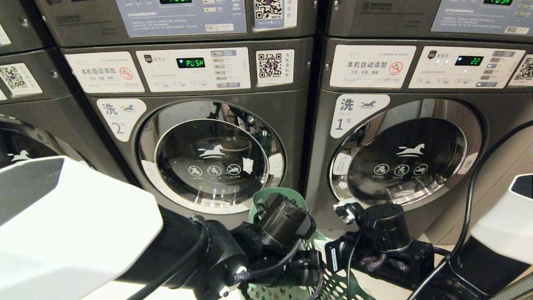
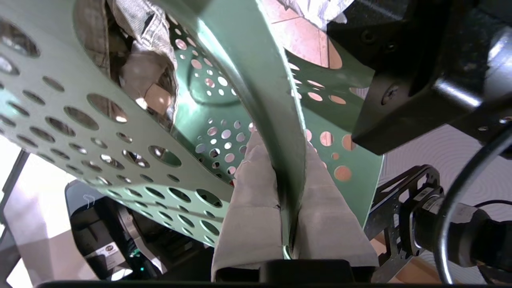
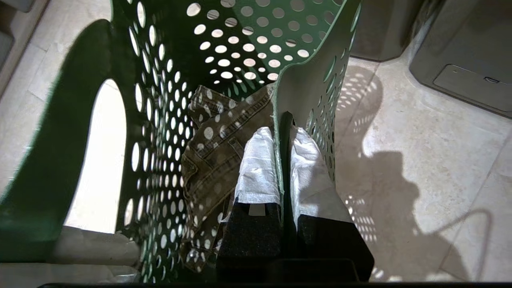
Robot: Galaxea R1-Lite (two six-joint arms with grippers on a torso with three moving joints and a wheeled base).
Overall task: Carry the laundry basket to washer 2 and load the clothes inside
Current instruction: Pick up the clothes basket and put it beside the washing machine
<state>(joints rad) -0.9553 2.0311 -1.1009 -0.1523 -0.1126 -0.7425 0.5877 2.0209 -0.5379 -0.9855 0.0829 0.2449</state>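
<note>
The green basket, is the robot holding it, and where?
Yes. Both end effectors, left and right, pinch the laundry basket by its wall edge.

The round door of washer 2 [image 1: 212, 156] is shut, closing off the way into its drum, and washer 1 [image 1: 406, 156] stands just to its right, door also shut. The laundry basket [image 1: 272, 200] and both arms crowd the near space below washer 2's door. Inside the basket, the clothes [image 3: 212, 160] fill the bottom, with open room above them.
</note>
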